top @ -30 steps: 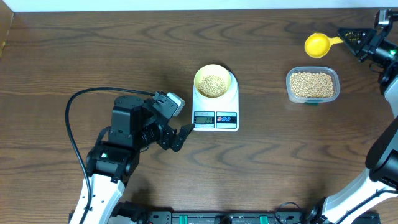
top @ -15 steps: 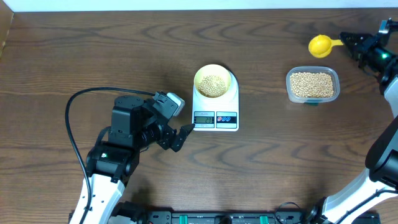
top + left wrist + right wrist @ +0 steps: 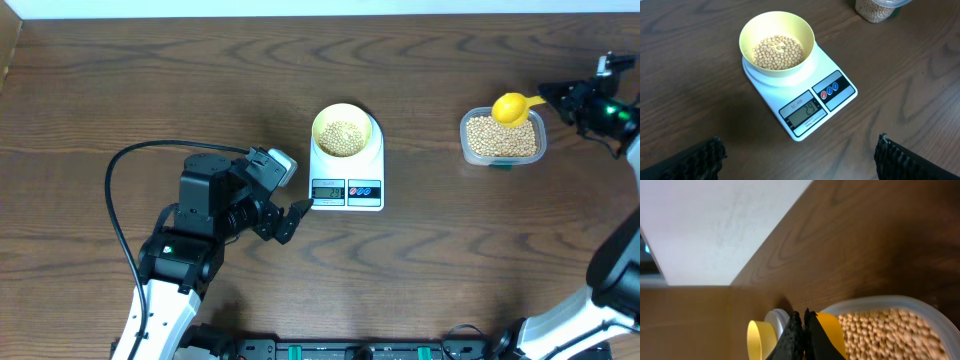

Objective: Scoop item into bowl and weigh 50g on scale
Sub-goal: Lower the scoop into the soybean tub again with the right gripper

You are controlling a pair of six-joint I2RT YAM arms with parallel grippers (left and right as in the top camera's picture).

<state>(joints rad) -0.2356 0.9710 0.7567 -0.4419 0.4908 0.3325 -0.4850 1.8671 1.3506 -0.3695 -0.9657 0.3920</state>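
Observation:
The pale-yellow bowl (image 3: 343,130) holds a layer of tan beans (image 3: 778,51) and stands on the white scale (image 3: 349,172); its display (image 3: 804,109) reads 29. My right gripper (image 3: 552,93) is shut on the handle of the bright yellow scoop (image 3: 510,107), whose cup hangs over the far edge of the clear container of beans (image 3: 503,138). In the right wrist view the shut fingers (image 3: 802,322) hide most of the scoop (image 3: 832,332), with the beans (image 3: 890,332) beside it. My left gripper (image 3: 296,215) is open and empty, just left of the scale's front.
The left arm's black cable (image 3: 120,200) loops over the table at the left. The table's far edge meets a white wall (image 3: 715,225).
My right gripper has carried the scoop from behind the container down and left, so its cup now hangs over the container's far edge. The left arm has not moved.

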